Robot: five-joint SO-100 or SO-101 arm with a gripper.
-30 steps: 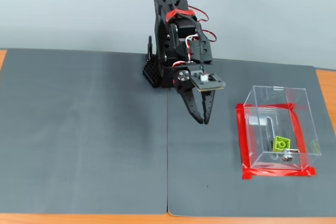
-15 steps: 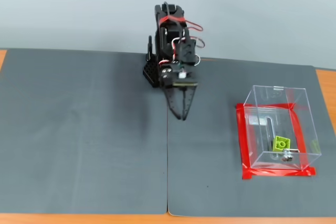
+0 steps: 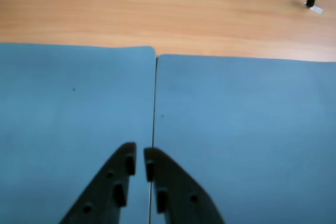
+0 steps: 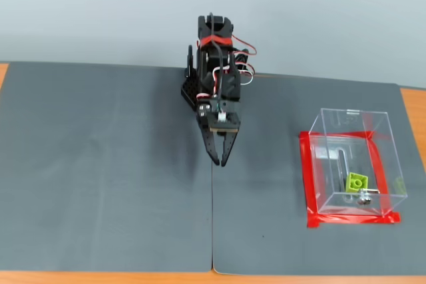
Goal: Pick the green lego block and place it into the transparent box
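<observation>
Inside the clear box, near its front wall in the fixed view, the green block lay on the floor. Red tape ringed the box. Well apart, the hand hung empty, fingers nearly pressed together, over the gray mats on the bench. No writing was readable.

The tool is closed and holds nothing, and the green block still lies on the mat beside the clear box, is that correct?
Not quite. The fixed view shows the green block inside the clear box, on its bottom, not on the mat. The rest holds: the tool is closed and empty.
</observation>
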